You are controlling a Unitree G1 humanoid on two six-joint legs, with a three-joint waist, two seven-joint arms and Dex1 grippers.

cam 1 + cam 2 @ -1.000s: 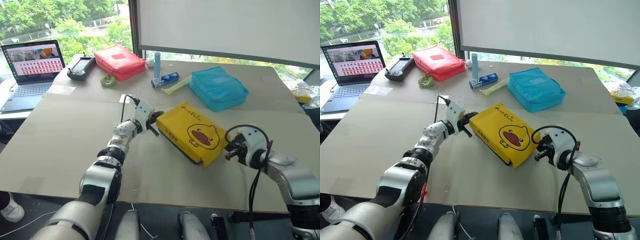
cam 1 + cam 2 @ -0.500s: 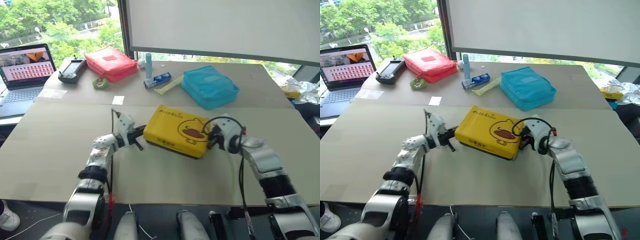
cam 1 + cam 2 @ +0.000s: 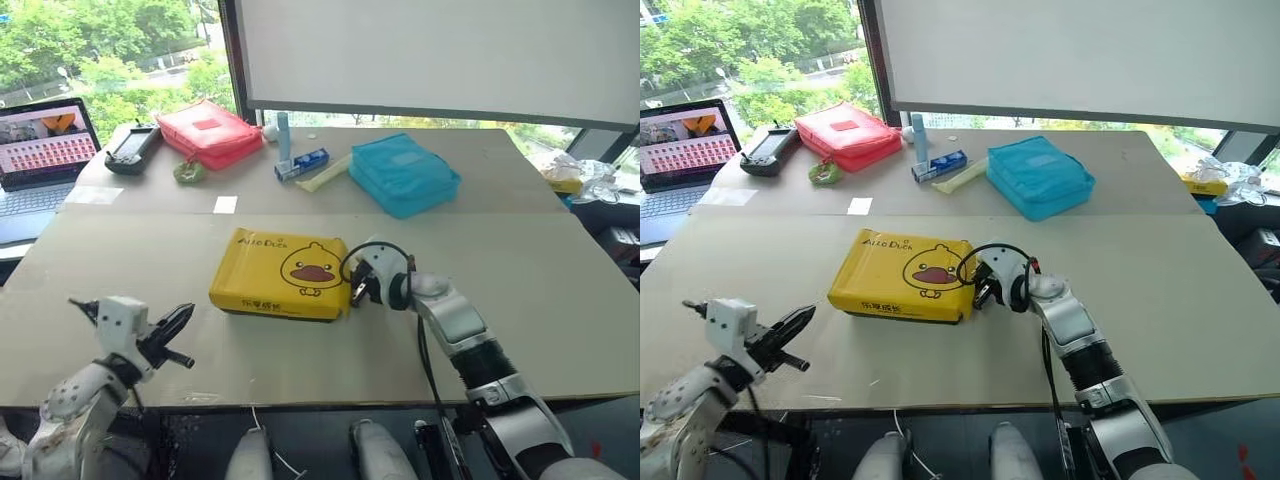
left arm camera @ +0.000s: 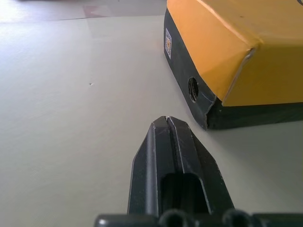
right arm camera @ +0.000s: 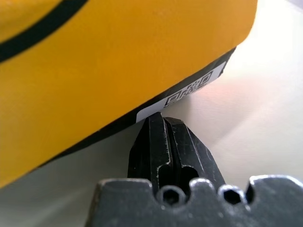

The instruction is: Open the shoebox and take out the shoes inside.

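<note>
The shoebox (image 3: 282, 272) lies flat and closed in the middle of the table, its yellow duck-face lid on top and dark sides below. My right gripper (image 3: 357, 291) is shut and its tips press against the box's right end, just under the lid edge, as the right wrist view shows (image 5: 163, 124). My left gripper (image 3: 178, 322) is shut and empty near the table's front left edge, well apart from the box, pointing toward its near left corner (image 4: 208, 106). The shoes are hidden inside the box.
At the back of the table lie a blue zip pouch (image 3: 403, 172), a red zip pouch (image 3: 208, 130), a blue tube (image 3: 283, 137), a small blue carton (image 3: 303, 163) and a black controller (image 3: 128, 147). A laptop (image 3: 40, 150) stands open at the far left.
The box has slid left and turned square to the table edge with the right gripper pushing at its right end. The left gripper has pulled back from the box to the front left. The camera has shifted.
</note>
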